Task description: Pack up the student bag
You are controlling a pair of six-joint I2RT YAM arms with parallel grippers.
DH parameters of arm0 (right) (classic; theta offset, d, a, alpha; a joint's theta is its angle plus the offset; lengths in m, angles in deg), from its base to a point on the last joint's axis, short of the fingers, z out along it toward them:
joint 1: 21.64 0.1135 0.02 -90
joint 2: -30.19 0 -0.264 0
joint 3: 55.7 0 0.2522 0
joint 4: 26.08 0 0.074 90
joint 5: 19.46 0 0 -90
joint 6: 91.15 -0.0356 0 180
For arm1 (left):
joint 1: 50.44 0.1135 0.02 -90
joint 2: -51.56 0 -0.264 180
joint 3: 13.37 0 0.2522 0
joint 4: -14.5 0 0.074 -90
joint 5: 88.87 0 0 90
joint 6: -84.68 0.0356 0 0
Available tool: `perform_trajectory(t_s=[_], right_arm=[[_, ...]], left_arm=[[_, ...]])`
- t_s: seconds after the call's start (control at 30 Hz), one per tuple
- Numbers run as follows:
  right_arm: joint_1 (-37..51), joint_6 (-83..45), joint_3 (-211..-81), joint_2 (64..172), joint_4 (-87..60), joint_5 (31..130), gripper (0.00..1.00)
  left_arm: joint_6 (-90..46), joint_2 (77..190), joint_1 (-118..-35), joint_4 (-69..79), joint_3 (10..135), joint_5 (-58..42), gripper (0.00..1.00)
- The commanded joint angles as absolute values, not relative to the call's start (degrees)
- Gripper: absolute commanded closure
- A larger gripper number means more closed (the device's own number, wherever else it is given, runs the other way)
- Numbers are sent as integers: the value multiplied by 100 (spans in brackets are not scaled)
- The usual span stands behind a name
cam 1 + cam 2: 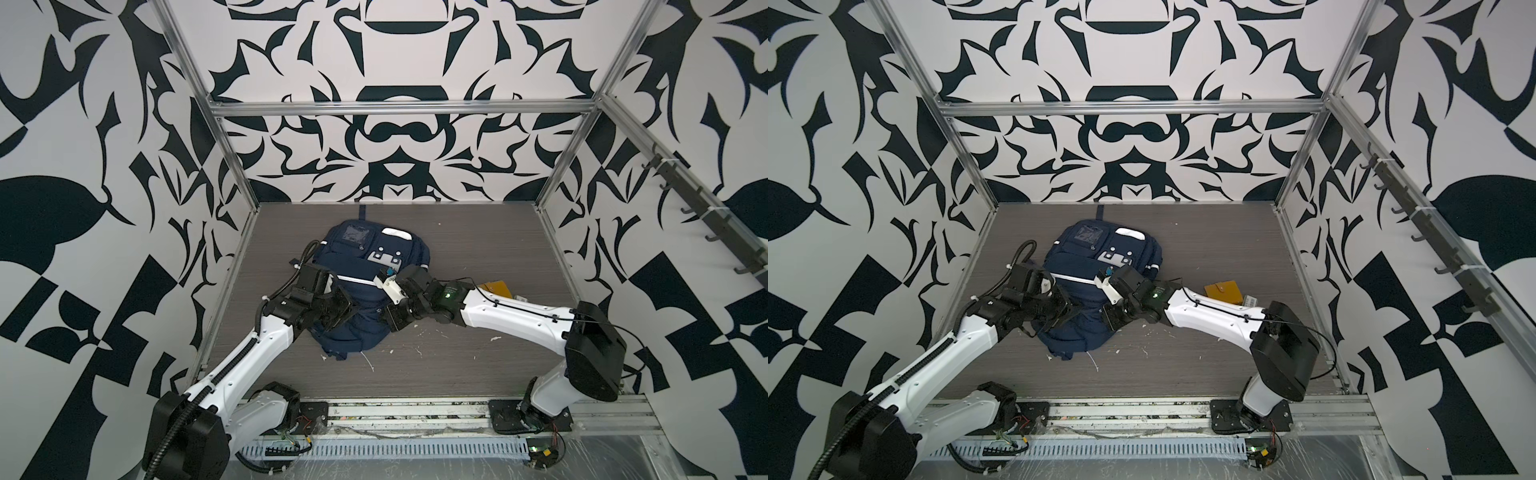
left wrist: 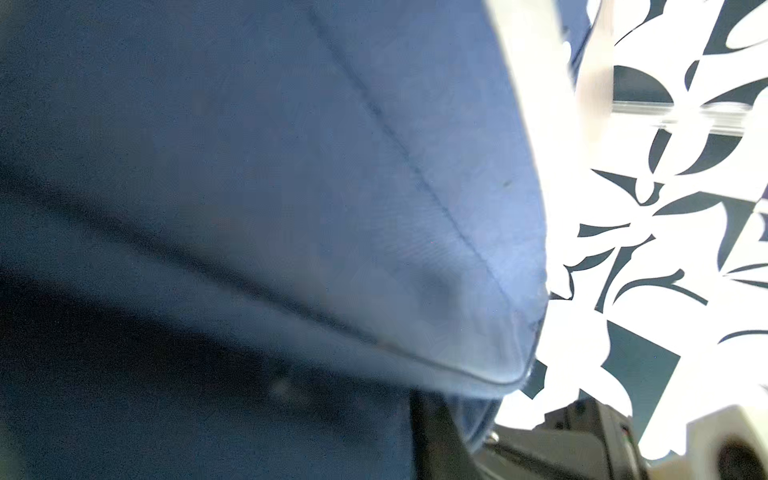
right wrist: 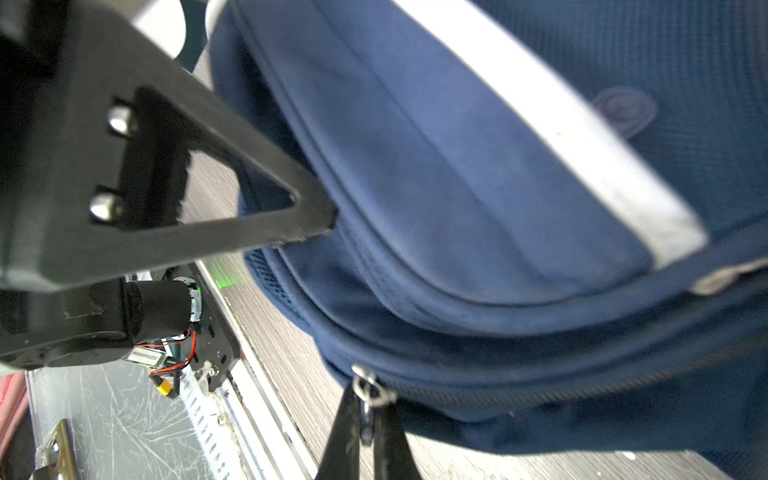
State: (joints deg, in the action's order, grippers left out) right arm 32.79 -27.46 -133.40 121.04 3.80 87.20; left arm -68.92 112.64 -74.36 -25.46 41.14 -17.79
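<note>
Lying flat, the student bag (image 1: 353,266) hides its contents.

The student bag (image 1: 353,266) is matt navy woven cloth; its stripe (image 3: 582,166) is smooth silvery reflective tape, scuffed. The zip pull (image 3: 368,388) is shiny metal. The left hand (image 3: 328,226) is matt black, grainy plastic with bright metal screws (image 3: 120,120). The bench (image 1: 478,249) has a matt grey wood-grain surface. The arm shells (image 1: 519,316) are glossy white plastic. The frame rail (image 1: 399,109) is brushed metal.
</note>
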Motion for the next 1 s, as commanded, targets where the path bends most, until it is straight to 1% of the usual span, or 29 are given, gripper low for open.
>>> perform_trajectory(t_s=[0.0, 0.13, 0.27, 0.37, 0.47, 0.7, 0.87, 0.97], right_arm=[[3186, -2924, -13173, 11625, 6, 8671, 100], [2923, -2703, -13007, 11318, 678, 8428, 100], [2272, -2321, -12935, 10996, 1421, 8198, 100], [1732, -1918, -13122, 10996, 1880, 8068, 100], [1371, -1574, -13339, 11208, 2075, 7987, 100], [990, -986, -13831, 11804, 2183, 7734, 100], [853, -629, -13998, 11987, 2263, 7556, 100], [850, -441, -14056, 12021, 2334, 7610, 100]], left_arm=[[-6581, 11137, -7354, -2720, 4201, -1603, 100], [-6486, 11009, -7193, -2851, 4175, -1581, 100], [-6462, 10922, -7129, -2780, 4029, -1687, 100], [-6363, 10903, -7127, -2890, 4006, -1706, 100], [-6302, 10857, -7118, -2966, 3994, -1698, 100], [-6270, 10679, -7118, -3106, 3950, -1608, 100], [-6205, 10537, -7118, -3257, 3976, -1531, 100], [-6159, 10493, -7118, -3288, 3971, -1548, 100]])
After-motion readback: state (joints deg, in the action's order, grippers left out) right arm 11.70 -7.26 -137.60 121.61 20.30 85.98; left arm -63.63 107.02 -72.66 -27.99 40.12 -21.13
